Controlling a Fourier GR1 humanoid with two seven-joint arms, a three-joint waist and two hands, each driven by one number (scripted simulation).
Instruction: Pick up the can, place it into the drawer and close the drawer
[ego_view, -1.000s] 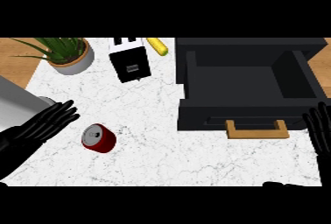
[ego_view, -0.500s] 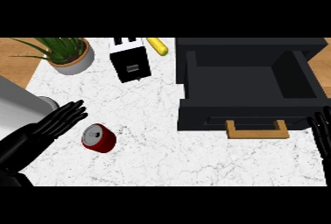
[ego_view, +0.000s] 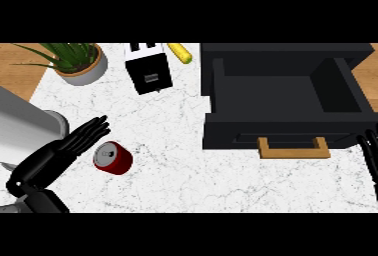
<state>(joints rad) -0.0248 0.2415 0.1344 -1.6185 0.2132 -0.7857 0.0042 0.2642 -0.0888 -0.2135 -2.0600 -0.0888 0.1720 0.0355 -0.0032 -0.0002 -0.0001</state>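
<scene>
Status: left hand (ego_view: 70, 149) is open, fingers straight and fanned, nothing in it. It sits just beside the can (ego_view: 113, 158), on the can's left, fingertips up past its silver top. Can't tell from the head view whether I'm touching it or just off it. Can is red, on the marble counter (ego_view: 184, 175) at lower left, well apart from the drawer (ego_view: 244, 135). Whether it's upright or tipped I can't say from this angle. My read on the flat open pose: I'm lining the palm up alongside the can so fingers and thumb can wrap its body. So this is approach-to-grasp, not a grasp. Nothing is lifted yet, so the task is at its very start. Drawer is black, pulled out on the right, top open to me, wooden handle (ego_view: 293, 148) on the near face. That lets me lower the can in from above, then push the front to shut it. Right hand (ego_view: 369, 152) shows only as straight fingers at the right edge, just beside the drawer front, resting open; a handy spot for the closing push. Potted plant (ego_view: 81, 62), black toaster-like box (ego_view: 150, 75) and a yellow item (ego_view: 179, 53) sit along the back, well apart from the can. Risk: the can is round, so a nudge from my fingers could tip or roll it rightward before I close round it. Next move needs the palm against the can's side, then the curl.
</scene>
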